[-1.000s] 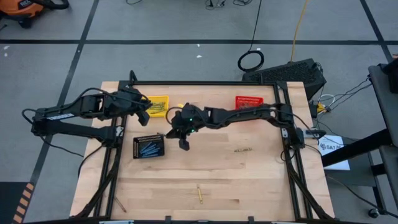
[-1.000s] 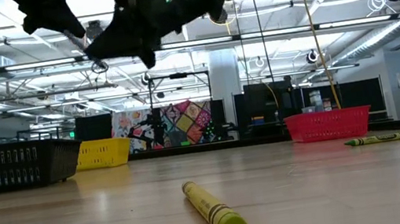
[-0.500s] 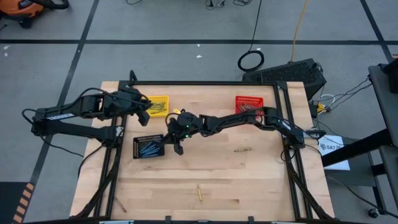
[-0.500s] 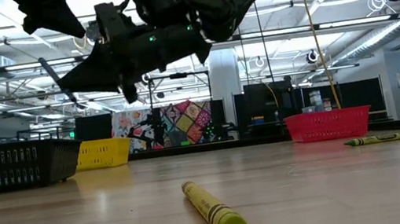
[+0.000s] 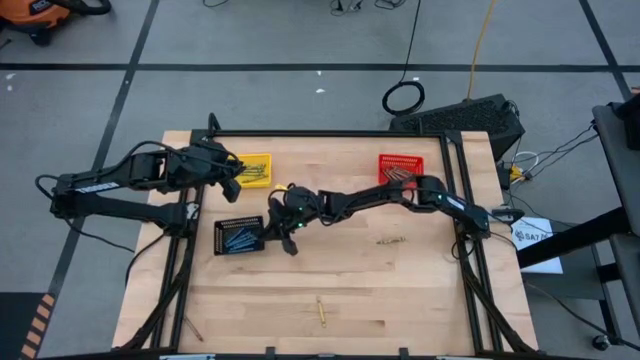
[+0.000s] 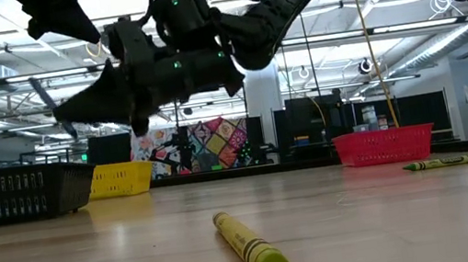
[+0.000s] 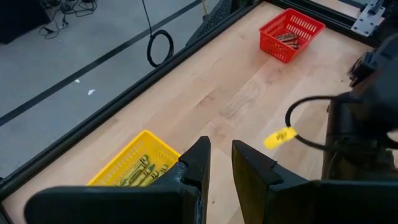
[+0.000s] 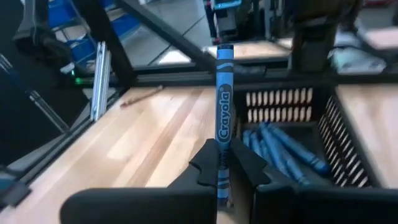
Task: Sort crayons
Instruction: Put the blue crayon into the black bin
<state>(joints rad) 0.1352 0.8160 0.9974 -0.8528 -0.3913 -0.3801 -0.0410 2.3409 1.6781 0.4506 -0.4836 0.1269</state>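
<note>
Carrying one blue crayon (image 8: 224, 106) toward its bin: the right gripper (image 8: 225, 163), fingers clamped tight on the crayon's lower end, holds the stick upright beside the black basket (image 5: 239, 236), which already contains several blue crayons (image 8: 283, 148). Step in hand, as judged: delivery of a blue piece to the blue lot. Next move calls for bringing the gripper over the black basket's open top, clear of its near wall, then parting the fingers so the crayon drops in among its fellows; a release short of the rim would leave it on the table (image 5: 400, 290). Left gripper (image 7: 219, 163): waiting above the yellow basket (image 7: 132, 167), fingers slightly apart with nothing between them. Yellow basket: holds yellow-green crayons. Red basket (image 5: 400, 165): holds brown-red crayons, at the far right of the table. Outstanding stock: one yellow crayon (image 5: 321, 312) lying loose near the table's front edge, another loose crayon (image 6: 440, 162) lying on the table in front of the red basket in the low view; sorting therefore appears well advanced but not finished
</note>
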